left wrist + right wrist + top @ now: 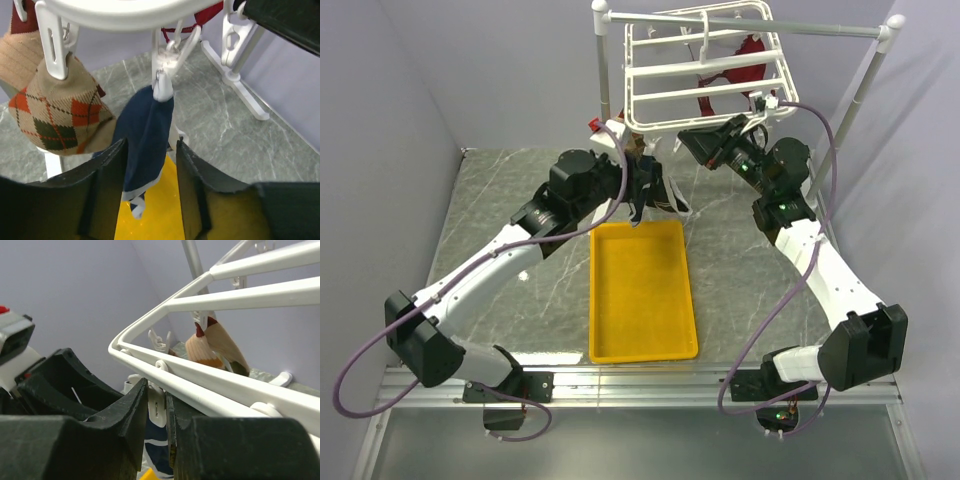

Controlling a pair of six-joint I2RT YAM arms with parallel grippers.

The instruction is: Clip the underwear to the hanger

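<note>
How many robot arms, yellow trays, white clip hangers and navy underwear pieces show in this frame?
Robot arms: 2, left arm and right arm
Yellow tray: 1
Hanger: 1
Underwear: 1
Total: 5

Setting: robot test cell, lab-type. Evidence: plain grey-lilac wall panels box in a marble-pattern table on left, far and right; aluminium rail along near edge carries left arm base and right arm base, bolted; white pole-frame stand far right
</note>
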